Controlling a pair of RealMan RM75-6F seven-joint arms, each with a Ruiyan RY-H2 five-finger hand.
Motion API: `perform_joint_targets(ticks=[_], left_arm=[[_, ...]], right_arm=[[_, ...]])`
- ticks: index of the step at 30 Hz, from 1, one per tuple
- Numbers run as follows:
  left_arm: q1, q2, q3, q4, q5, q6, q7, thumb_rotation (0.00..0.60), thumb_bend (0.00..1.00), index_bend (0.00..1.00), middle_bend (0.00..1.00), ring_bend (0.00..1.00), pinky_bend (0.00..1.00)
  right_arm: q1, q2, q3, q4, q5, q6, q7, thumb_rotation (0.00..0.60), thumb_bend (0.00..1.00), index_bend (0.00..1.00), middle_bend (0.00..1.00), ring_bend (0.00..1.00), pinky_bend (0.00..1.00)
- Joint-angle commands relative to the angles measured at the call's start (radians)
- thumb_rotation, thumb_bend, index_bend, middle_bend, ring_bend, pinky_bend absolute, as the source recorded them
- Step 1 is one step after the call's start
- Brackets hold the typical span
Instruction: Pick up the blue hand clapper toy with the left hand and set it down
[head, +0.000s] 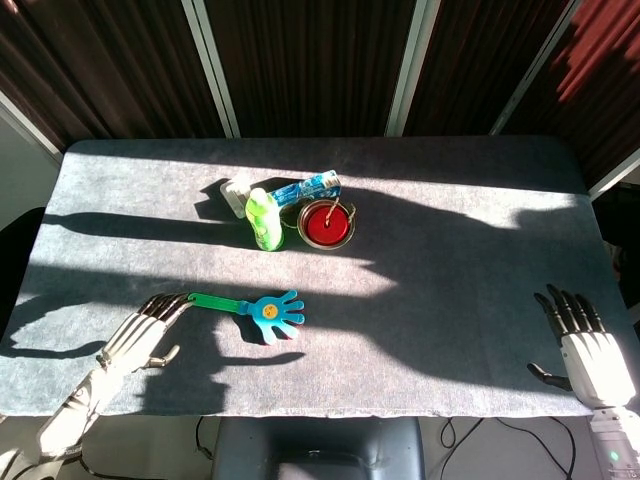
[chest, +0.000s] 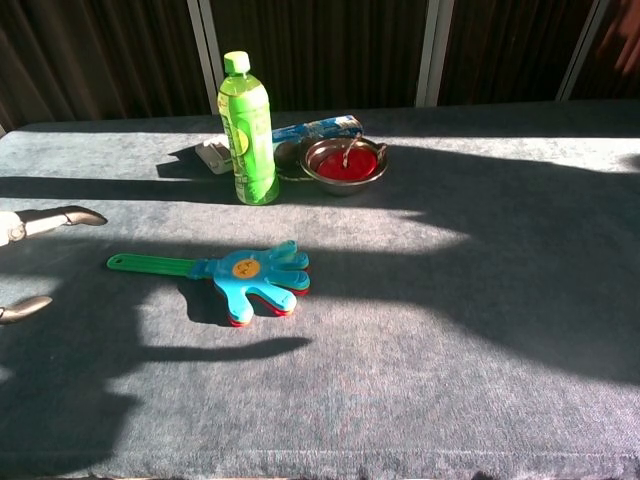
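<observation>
The blue hand clapper toy (head: 270, 314) (chest: 255, 280) lies flat on the grey table, its green handle (head: 212, 301) (chest: 150, 265) pointing left. My left hand (head: 140, 333) hovers just left of the handle's end with fingers spread and nothing in it; in the chest view only its fingertips (chest: 70, 215) show at the left edge. At the table's right front corner my right hand (head: 580, 343) is open and holds nothing. It is out of the chest view.
A green bottle (head: 264, 218) (chest: 247, 130) stands at the back centre, beside a metal bowl with red inside (head: 326, 224) (chest: 345, 163), a blue packet (head: 312, 186) (chest: 318, 128) and a small white item (head: 235, 192). Strong sun stripes and shadows cross the table (head: 450, 260).
</observation>
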Motion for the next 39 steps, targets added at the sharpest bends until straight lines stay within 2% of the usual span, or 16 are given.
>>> perform_joint_targets(ticks=[1,5,20,27,39], left_arm=[[-0.074,-0.131,-0.035,0.149,-0.032,-0.061,-0.058,0.6,0.4,0.15,0.0,0.0,0.0],[-0.112,-0.176,-0.038,0.194,-0.04,-0.093,-0.116,0.6,0.4,0.17,0.0,0.0,0.0],[-0.188,-0.273,-0.074,0.269,-0.1,-0.137,-0.134,0.6,0.41,0.24,0.0,0.0,0.0],[-0.232,-0.311,-0.082,0.302,-0.159,-0.22,-0.096,0.6,0.41,0.26,0.0,0.0,0.0],[-0.23,-0.336,-0.071,0.309,-0.171,-0.177,-0.048,0.6,0.4,0.3,0.0,0.0,0.0]], right_arm=[[0.005,0.0,0.001,-0.003,0.007,-0.011,0.001,0.6,0.11,0.0,0.0,0.0,0.0],[0.008,-0.002,0.006,-0.001,0.016,-0.015,0.0,0.6,0.11,0.0,0.0,0.0,0.0],[0.013,0.004,0.005,-0.005,0.025,-0.033,0.003,0.6,0.11,0.0,0.0,0.0,0.0],[0.013,0.014,0.0,-0.012,0.018,-0.034,0.018,0.6,0.11,0.0,0.0,0.0,0.0],[0.012,0.021,0.0,-0.015,0.018,-0.032,0.026,0.6,0.11,0.0,0.0,0.0,0.0]])
